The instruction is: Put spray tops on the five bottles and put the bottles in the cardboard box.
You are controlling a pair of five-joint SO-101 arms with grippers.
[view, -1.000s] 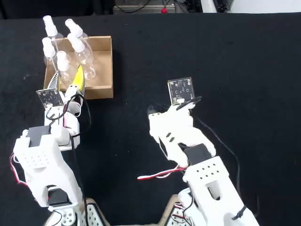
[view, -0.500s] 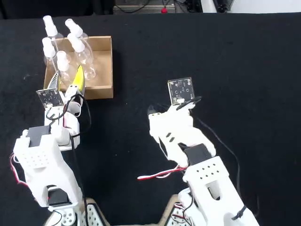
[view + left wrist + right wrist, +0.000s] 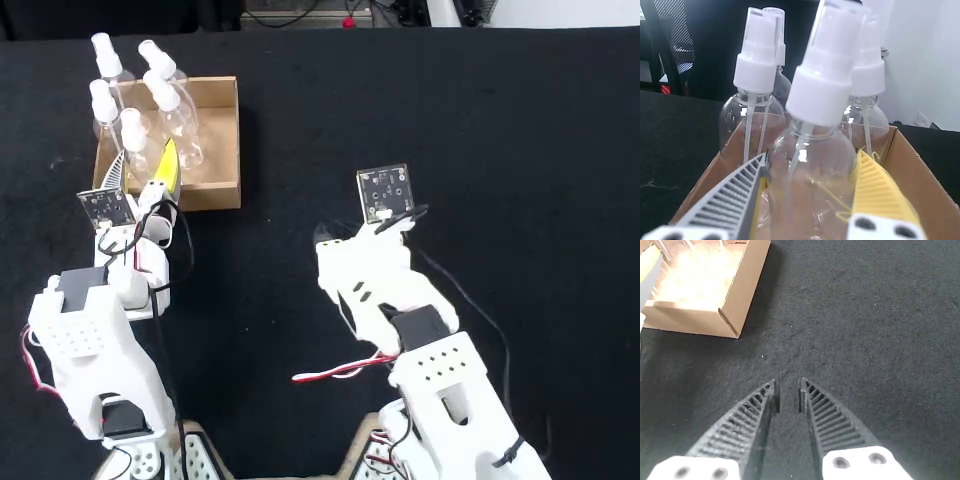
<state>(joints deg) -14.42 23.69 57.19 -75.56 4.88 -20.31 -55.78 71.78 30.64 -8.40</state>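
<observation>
The cardboard box (image 3: 222, 130) stands at the table's far left and holds several clear bottles (image 3: 170, 105), all upright with white spray tops. My left gripper (image 3: 146, 166) is at the box's near wall, its grey and yellow fingers on either side of the nearest bottle (image 3: 135, 145). In the left wrist view that bottle (image 3: 812, 160) stands between the grey finger (image 3: 735, 197) and the yellow finger (image 3: 875, 190), both against its sides. My right gripper (image 3: 789, 390) hovers low over bare table right of the box (image 3: 747, 285), narrowly open with nothing between its fingers.
A black cloth (image 3: 480, 150) covers the table, with wide free room to the right of the box and beyond the right gripper (image 3: 322, 238). The box wall (image 3: 912, 165) rises close beside the yellow finger. Cables trail from both arms near the front edge.
</observation>
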